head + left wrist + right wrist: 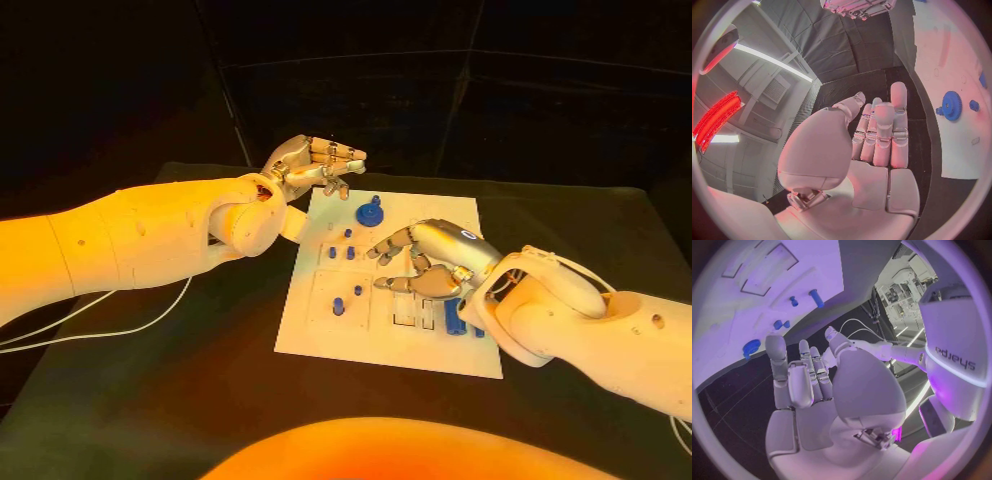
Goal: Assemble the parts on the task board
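Head view: the left silver many-fingered hand (310, 165) hovers at the board's eleven o'clock corner with its fingers curled loosely and nothing between them. In the left wrist view the same left hand (879, 135) has its fingers straight, side by side and bare. The right silver many-fingered hand (428, 262) hangs over the middle of the flat white rectangular task board (378, 345), fingers bent downward and apart; whether they touch anything beneath cannot be told. The right wrist view has that hand (807, 377) with extended fingers holding nothing.

A blue round gear-shaped part (371, 213) sits near the board's twelve o'clock edge. Small blue peg parts (348, 253) stand at about nine o'clock of the right hand, and one more blue peg (339, 306) stands toward seven o'clock. A long blue bar-shaped part (454, 316) lies at five o'clock, partly covered by the right wrist. The rectangular recesses (414, 312) under the palm are partly hidden. The board lies on the black cloth-covered table (173, 400); a white cable (101, 330) trails at eight o'clock.
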You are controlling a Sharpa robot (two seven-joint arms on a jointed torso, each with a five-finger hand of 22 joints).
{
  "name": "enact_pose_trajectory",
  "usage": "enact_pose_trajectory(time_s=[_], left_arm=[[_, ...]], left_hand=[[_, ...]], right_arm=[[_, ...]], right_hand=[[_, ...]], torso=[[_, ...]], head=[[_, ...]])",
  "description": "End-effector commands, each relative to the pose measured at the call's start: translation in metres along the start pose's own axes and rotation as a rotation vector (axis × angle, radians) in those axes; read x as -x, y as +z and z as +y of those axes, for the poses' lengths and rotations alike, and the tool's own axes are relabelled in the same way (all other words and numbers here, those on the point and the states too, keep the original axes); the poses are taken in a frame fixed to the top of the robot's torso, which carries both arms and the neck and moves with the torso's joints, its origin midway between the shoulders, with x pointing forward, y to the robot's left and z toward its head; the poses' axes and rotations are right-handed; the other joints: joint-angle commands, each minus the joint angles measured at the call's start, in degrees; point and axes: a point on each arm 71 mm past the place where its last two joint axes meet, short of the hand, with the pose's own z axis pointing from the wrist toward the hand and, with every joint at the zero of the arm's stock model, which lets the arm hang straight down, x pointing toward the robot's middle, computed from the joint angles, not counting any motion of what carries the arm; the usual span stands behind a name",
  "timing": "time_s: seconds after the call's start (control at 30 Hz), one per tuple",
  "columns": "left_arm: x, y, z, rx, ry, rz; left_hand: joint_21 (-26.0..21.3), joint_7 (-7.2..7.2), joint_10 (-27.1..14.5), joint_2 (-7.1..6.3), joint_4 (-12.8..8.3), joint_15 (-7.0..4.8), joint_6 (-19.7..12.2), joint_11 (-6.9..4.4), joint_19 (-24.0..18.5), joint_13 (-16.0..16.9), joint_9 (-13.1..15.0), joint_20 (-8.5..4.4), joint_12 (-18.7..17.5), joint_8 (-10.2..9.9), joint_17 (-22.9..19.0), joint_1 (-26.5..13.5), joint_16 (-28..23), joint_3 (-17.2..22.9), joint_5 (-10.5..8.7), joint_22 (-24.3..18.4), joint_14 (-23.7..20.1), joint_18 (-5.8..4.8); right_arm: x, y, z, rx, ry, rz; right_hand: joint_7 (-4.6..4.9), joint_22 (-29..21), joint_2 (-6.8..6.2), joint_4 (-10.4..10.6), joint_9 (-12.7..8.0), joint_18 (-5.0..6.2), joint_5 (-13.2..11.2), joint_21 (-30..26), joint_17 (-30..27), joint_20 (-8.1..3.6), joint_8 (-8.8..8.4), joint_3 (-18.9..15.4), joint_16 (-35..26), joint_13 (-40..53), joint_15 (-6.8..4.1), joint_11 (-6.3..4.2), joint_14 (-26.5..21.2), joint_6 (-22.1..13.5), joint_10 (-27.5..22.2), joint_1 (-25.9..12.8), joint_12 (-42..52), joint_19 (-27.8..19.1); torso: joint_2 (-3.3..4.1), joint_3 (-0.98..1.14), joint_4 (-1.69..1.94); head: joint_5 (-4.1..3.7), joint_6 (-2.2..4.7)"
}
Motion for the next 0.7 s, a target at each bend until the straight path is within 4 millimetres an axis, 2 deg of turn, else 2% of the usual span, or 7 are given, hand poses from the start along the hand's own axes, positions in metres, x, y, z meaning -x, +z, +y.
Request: enact_pose_trajectory(time_s=[0.03, 0.17, 0.23, 0.27, 0.4, 0.5, 0.7], left_arm=[[0.000, 0.000, -0.001, -0.005, -0.005, 0.004], [0.001, 0.000, 0.000, -0.003, -0.004, 0.002], [0.001, 0.000, 0.000, -0.003, -0.004, 0.003], [0.001, 0.000, 0.000, -0.003, -0.004, 0.003], [-0.001, 0.000, 0.001, 0.000, -0.005, 0.007], [-0.001, -0.001, 0.003, 0.004, -0.003, 0.008], [0.001, -0.002, 0.005, 0.010, -0.002, 0.007]], left_hand=[[-0.4, 0.11, -0.3, 0.22, 0.1, 0.10, -0.5, -0.01, 0.0, 0.1, 0.0, 0.19, 0.2, 0.3, -0.1, 0.3, 0.0, -0.3, 0.11, -0.1, -0.4, 0.36], [-0.4, 0.11, -0.3, 0.22, 0.1, 0.10, -0.5, -0.01, 0.0, 0.1, 0.0, 0.19, 0.2, 0.3, -0.1, 0.3, 0.0, -0.3, 0.11, -0.1, -0.4, 0.36], [-0.4, 0.11, -0.3, 0.22, 0.1, 0.10, -0.5, -0.01, 0.0, 0.1, 0.0, 0.19, 0.2, 0.3, -0.1, 0.3, 0.0, -0.3, 0.11, -0.1, -0.4, 0.36], [-0.4, 0.11, -0.3, 0.22, 0.1, 0.10, -0.5, -0.01, 0.0, 0.1, 0.0, 0.19, 0.2, 0.3, -0.1, 0.3, 0.0, -0.3, 0.11, -0.1, -0.4, 0.36], [-0.4, 0.11, -0.4, 0.27, 0.1, 0.10, -0.5, -0.01, 0.0, 0.1, 0.0, 0.19, 0.2, 0.3, -0.1, 0.3, 0.0, -0.3, 0.12, -0.1, -0.4, 0.36], [-0.4, 0.11, -0.4, 0.27, 0.1, 0.10, -0.5, -0.01, 0.0, 0.1, 0.0, 0.19, 0.2, 0.3, -0.1, 0.3, 0.0, -0.3, 0.12, -0.1, -0.4, 0.36], [-0.4, 0.11, -0.4, 0.27, 0.1, 0.10, -0.5, -0.01, 0.0, 0.1, 0.0, 0.19, 0.2, 0.3, -0.1, 0.3, 0.0, -0.3, 0.12, -0.1, -0.4, 0.36]], right_arm=[[0.018, -0.012, -0.015, -0.104, 0.259, -0.049], [0.033, -0.033, -0.041, -0.256, 0.301, -0.031], [0.036, -0.040, -0.048, -0.301, 0.307, -0.024], [0.038, -0.044, -0.053, -0.331, 0.309, -0.021], [0.043, -0.057, -0.064, -0.411, 0.268, -0.017], [0.044, -0.066, -0.069, -0.464, 0.209, -0.014], [0.035, -0.088, -0.079, -0.574, 0.066, 0.024]], right_hand=[[-0.37, 2.2, 0.79, -0.2, 0.2, 0.53, 0.2, 1.5, 1.2, -0.39, 0.84, -0.3, 0.9, 1.2, -0.62, -0.84, 2.0, 1.5, 3.8, 0.4, 2.8, 1.5], [-2.15, 6.2, 0.23, 0.2, 0.7, -0.08, 0.8, 4.0, 1.2, -1.92, 2.64, -2.2, 1.2, 6.3, -2.44, -3.16, 2.4, 4.6, 12.1, -0.3, 11.5, 3.9], [-3.13, 8.2, 0.18, 0.7, 0.9, -0.52, 1.7, 5.3, 2.2, -2.81, 3.47, -3.5, 2.0, 12.0, -3.37, -3.44, 2.8, 5.5, 12.5, -0.9, 18.2, 5.1], [-3.79, 9.3, 1.19, 1.1, 1.0, -0.61, 2.2, 6.0, 3.2, -3.41, 4.28, -4.1, 2.7, 23.6, -3.61, -3.86, 3.0, 5.9, 12.3, -0.7, 29.3, 5.7], [-3.39, 11.7, 2.02, 3.4, 1.7, -1.17, 3.3, 7.4, 7.9, -3.26, 6.33, -7.4, 5.5, 52.5, -3.40, -4.10, 3.7, 5.3, 13.8, -2.4, 54.1, 6.7], [-3.48, 13.2, 1.94, 5.2, 2.7, -1.38, 5.2, 8.3, 10.8, -3.16, 7.99, -10.1, 7.1, 59.7, -3.31, -4.12, 4.2, 4.8, 15.0, -4.0, 59.7, 7.4], [-3.87, 15.6, 2.23, 8.5, 4.6, -1.73, 5.8, 9.5, 14.1, -3.29, 10.72, -14.2, 8.7, 64.6, -3.52, -4.30, 4.6, 4.1, 16.3, -5.8, 63.0, 8.6]], torso=[[-0.24, -0.08, -0.25], [-0.51, -0.16, -0.64], [-0.59, -0.21, -0.75], [-0.61, -0.24, -0.83], [-0.66, -0.19, -0.99], [-0.71, -0.11, -1.04], [-0.74, -0.32, -0.89]], head=[[-1.44, 0.69], [-2.69, 1.15], [-3.23, 1.33], [-3.47, 1.40], [-4.33, 1.54], [-4.76, 1.54], [-5.72, 1.36]])
